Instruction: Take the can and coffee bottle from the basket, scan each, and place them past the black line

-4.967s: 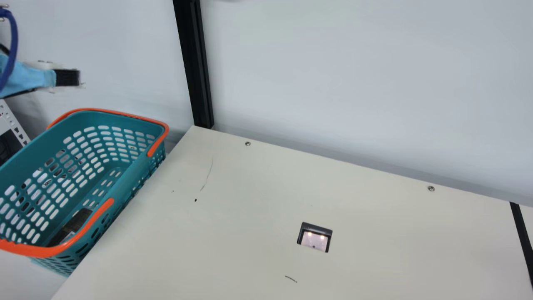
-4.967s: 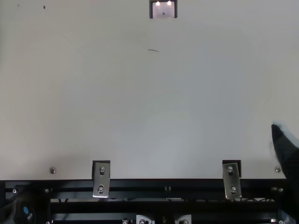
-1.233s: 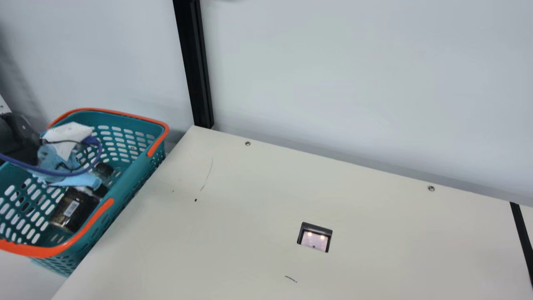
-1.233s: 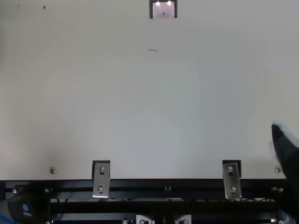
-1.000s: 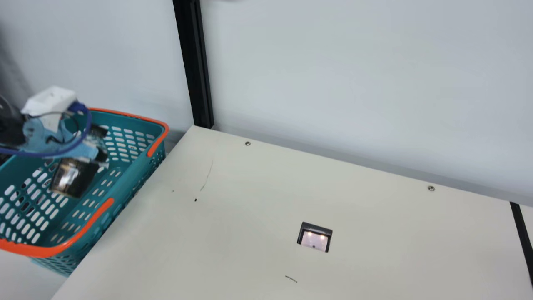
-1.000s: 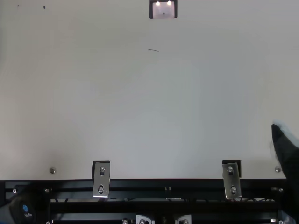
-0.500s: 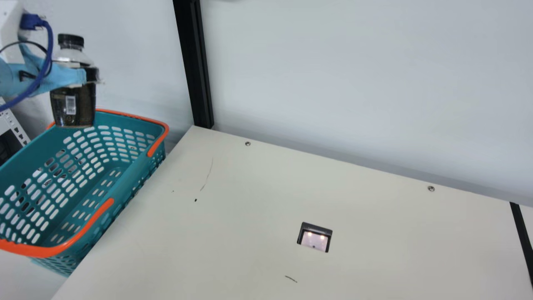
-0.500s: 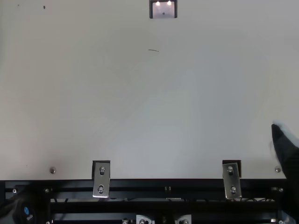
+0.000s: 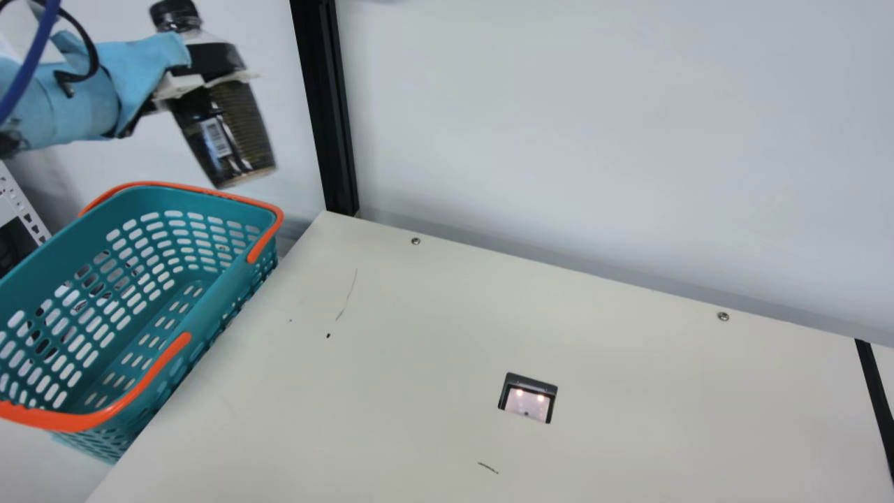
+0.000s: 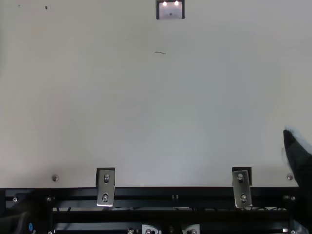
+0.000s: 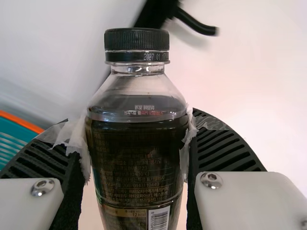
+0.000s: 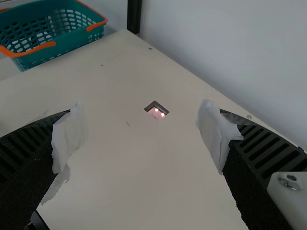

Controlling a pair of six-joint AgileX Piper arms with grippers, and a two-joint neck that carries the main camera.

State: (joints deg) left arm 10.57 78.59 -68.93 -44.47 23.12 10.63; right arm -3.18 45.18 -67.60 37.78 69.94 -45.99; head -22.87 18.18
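The left hand (image 9: 213,80) holds the coffee bottle (image 9: 227,140) in the air, over the far part of the basket (image 9: 150,199) and a little to its right. Its fingers press on both sides of the bottle below the shoulder, and whitish, torn wrapping shows where they touch it. The bottle is tilted, its black cap (image 9: 173,12) up toward the left and its base down toward the right. It holds a dark drink, and a barcode (image 9: 216,137) shows on its side. Light blue covering (image 9: 77,108) wraps the left arm behind the hand, and a dark blue cable (image 9: 31,63) runs across it.

The right hand (image 10: 298,151) is at the near right of the table (image 9: 391,363). In its own wrist view the fingers stand wide apart, with nothing between them, and white wrapping hangs from both.

The basket is teal with orange handles (image 9: 59,419) and sits just beside the left edge of the table. The scanner (image 9: 529,398), a dark-framed window with two small lights glowing in it, lies well to the right of the basket. A black line (image 9: 876,402) crosses at the right end of the table. At the far left corner stands a black post (image 9: 325,105), in front of a pale wall (image 9: 594,126)
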